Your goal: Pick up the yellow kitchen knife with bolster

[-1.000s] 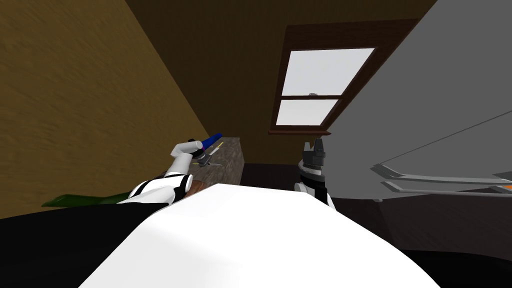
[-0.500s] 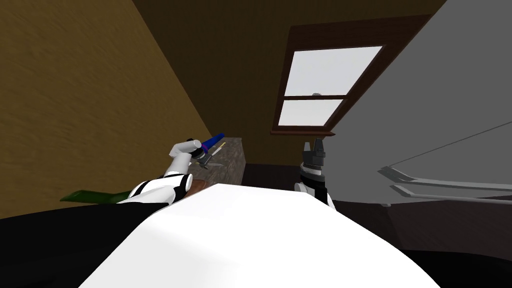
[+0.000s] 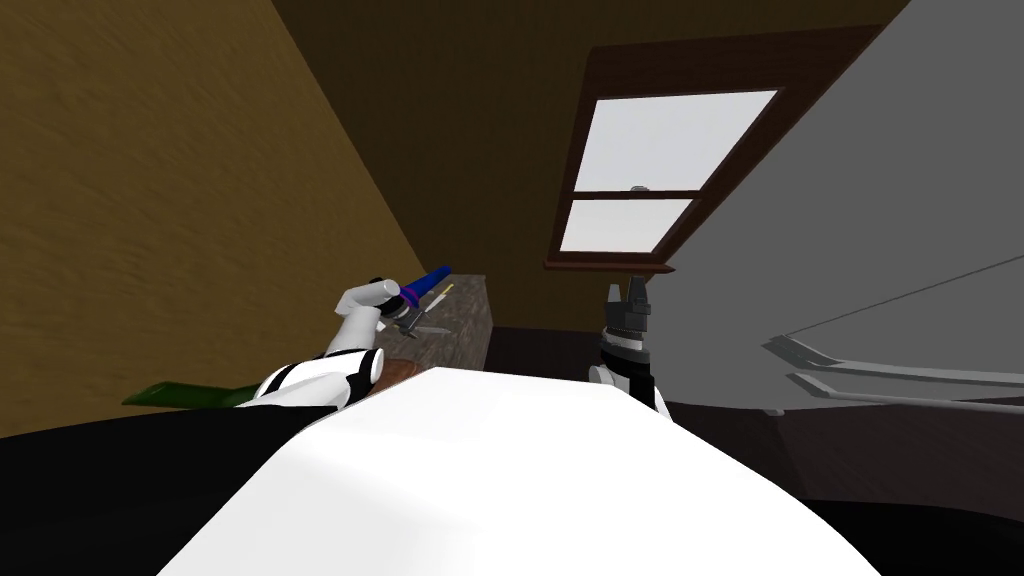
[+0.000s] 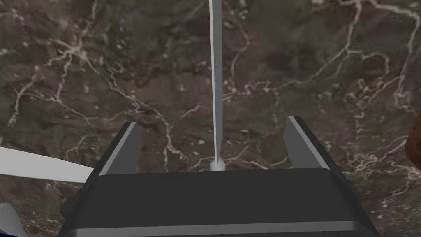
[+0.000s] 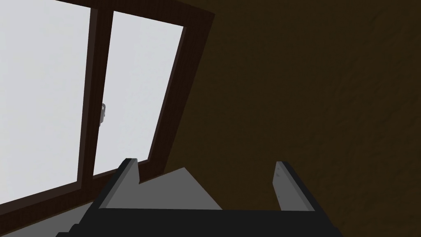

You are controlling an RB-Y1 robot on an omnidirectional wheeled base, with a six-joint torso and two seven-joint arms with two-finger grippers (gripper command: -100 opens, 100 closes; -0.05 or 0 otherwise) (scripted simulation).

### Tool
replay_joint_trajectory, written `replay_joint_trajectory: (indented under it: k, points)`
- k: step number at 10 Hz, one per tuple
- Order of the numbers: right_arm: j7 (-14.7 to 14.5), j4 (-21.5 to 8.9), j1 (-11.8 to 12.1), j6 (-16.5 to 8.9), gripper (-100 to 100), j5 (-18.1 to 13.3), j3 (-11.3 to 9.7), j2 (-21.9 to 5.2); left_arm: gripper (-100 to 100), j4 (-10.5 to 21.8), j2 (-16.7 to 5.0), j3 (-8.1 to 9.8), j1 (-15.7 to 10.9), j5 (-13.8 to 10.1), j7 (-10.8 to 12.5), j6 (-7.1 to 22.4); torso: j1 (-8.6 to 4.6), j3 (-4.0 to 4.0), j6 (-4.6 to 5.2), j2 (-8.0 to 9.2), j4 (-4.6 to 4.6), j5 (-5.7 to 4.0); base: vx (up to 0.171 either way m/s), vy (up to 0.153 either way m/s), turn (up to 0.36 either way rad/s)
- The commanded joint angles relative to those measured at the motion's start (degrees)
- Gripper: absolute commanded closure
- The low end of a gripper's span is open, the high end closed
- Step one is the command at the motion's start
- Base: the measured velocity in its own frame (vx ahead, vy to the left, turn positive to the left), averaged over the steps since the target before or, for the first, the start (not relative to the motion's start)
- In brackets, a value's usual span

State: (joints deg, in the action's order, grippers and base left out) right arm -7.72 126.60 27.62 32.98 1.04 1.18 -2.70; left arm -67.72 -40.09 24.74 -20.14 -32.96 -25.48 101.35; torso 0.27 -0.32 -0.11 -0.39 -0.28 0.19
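A thin knife lies on a dark marbled counter [image 3: 465,315] [image 4: 308,61] by the ochre wall. In the head view the knife [image 3: 438,295] shows as a grey blade pointing right from the left gripper. In the left wrist view its grey blade [image 4: 215,82] runs straight away from the hand, and its bolster end meets the gripper body, which hides the handle. My left gripper [image 4: 213,122] [image 3: 412,322] hangs open just above the counter with a finger on either side of the blade and clear of it. My right gripper [image 3: 628,290] [image 5: 204,162] is raised, open and empty.
A blue tool [image 3: 428,282] lies on the counter just beyond my left hand. A second grey blade [image 4: 37,166] lies beside the left finger, and a brown object [image 4: 414,144] sits at the other side. A large grey appliance [image 3: 880,250] stands to my right.
My head view has swung a little, so the window sits higher and further right. The left hand has stayed over the counter and the right arm has held still.
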Motion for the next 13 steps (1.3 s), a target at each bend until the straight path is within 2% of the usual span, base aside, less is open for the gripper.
replay_joint_trajectory:
  k: [1, 2, 3, 4, 8, 9, 10, 12, 13]
  points:
    - [0.0, 0.0, 0.0, 0.0, 0, 0.0, 0.0, 0.0, -100, 1.6, -0.4, 0.37, 0.3, 0.0, -0.7, -1.9, 0.0, 0.0, 0.0, 0.0, 0.0, 0.0, -0.039, -0.032, -0.105]
    - [0.0, 0.0, 0.0, 0.0, 0, 0.0, 0.0, 0.0, -100, 2.3, -0.5, 0.56, 0.5, 0.0, -0.9, -2.7, -0.08, 0.04, -0.01, 0.06, 0.02, -0.02, -0.037, -0.035, -0.065]
    - [0.0, 0.0, 0.0, 0.0, 0, 0.0, 0.0, 0.0, -100, 1.6, -0.3, 0.47, 0.5, 0.0, -0.6, -2.0, -0.1, 0.05, -0.02, 0.08, 0.02, -0.03, -0.015, -0.014, -0.008]
    - [0.0, 0.0, 0.0, 0.0, 0, 0.0, 0.0, 0.0, 100, 1.8, -0.3, 0.5, 0.6, 0.0, -0.8, -2.3, -0.05, 0.02, -0.03, 0.02, 0.02, -0.03, 0.0, 0.0, 0.0]
    - [0.0, 0.0, 0.0, 0.0, 0, 0.0, 0.0, 0.0, 100, 1.9, -0.3, 0.41, 0.7, 0.0, -0.7, -2.1, 0.01, 0.07, -0.02, 0.02, 0.11, -0.02, 0.0, 0.0, -0.003]
    - [0.0, 0.0, 0.0, 0.0, 0, 0.0, 0.0, 0.0, 0, 1.9, -0.3, 0.41, 0.7, 0.0, -0.7, -2.1, 0.01, 0.08, -0.02, 0.04, 0.11, -0.02, 0.0, 0.0, 0.0]
    - [0.0, 0.0, 0.0, 0.0, 0, 0.0, 0.0, 0.0, 100, 0.3, -0.1, -0.02, -0.1, 0.0, -0.2, -0.2, 0.0, 0.09, -0.03, 0.05, 0.12, -0.02, 0.028, 0.03, 0.139]
    - [0.0, 0.0, 0.0, 0.0, 0, 0.0, 0.0, 0.0, 100, 0.9, -0.2, -0.05, -0.3, 0.0, -0.4, -0.6, 0.12, 0.03, -0.05, -0.08, 0.11, -0.02, 0.034, 0.024, 0.057]
    - [0.0, 0.0, 0.0, 0.0, 0, 0.0, 0.0, 0.0, 0, 0.8, -0.3, -0.06, -0.3, 0.0, -0.4, -0.4, 0.07, 0.04, -0.03, -0.03, 0.1, 0.0, 0.0, 0.0, 0.0]
